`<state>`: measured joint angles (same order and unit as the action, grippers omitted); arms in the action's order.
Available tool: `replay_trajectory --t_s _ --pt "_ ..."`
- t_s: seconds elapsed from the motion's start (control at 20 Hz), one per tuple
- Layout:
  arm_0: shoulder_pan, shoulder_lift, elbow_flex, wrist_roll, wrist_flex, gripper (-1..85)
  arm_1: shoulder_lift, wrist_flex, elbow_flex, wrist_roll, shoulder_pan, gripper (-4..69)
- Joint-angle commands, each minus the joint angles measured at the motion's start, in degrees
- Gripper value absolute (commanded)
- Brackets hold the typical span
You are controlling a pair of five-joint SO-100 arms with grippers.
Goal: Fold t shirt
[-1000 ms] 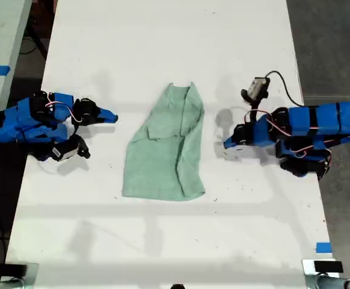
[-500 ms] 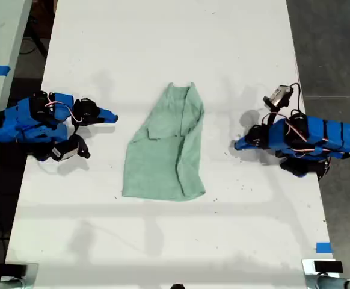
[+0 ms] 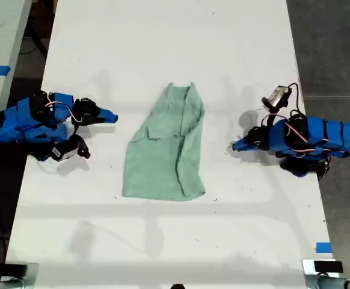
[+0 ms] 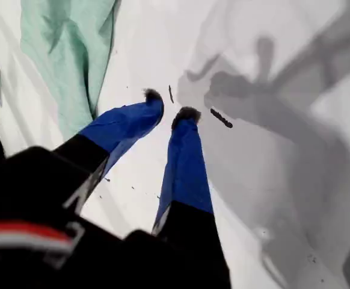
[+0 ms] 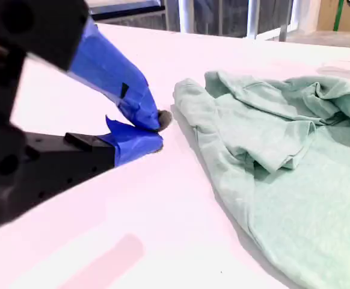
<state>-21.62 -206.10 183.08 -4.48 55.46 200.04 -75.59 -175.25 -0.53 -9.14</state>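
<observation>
White table (image 3: 163, 48): t shirt (image 3: 166, 147) between my first gripper (image 3: 235, 144), slightly parted, and my second gripper (image 3: 112, 117), closed.

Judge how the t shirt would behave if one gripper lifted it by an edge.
The t shirt lies creased and folded over itself, so it would probably droop and unfold instead of holding its shape. It looks thin and light. Pushed across the white table, it would likely bunch up.
</observation>
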Motion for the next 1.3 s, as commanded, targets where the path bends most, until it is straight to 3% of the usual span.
replay_trajectory --t_s 0.0,0.15,0.75,1.25 --pt "1.05 -0.44 -0.09 0.79 0.00 -0.2 0.70 0.79 -3.08 -0.09 0.35 2.4" --pt "1.05 -0.44 -0.09 0.79 0.00 -0.2 0.70 0.09 -3.08 4.31 -0.53 1.9" --pt "1.05 -0.44 -0.09 0.79 0.00 -0.2 0.70 -0.53 -2.64 2.11 -1.58 3.2" --pt "1.05 -0.44 -0.09 0.88 0.00 -0.2 0.70 -0.70 -2.81 7.21 -0.62 3.4"
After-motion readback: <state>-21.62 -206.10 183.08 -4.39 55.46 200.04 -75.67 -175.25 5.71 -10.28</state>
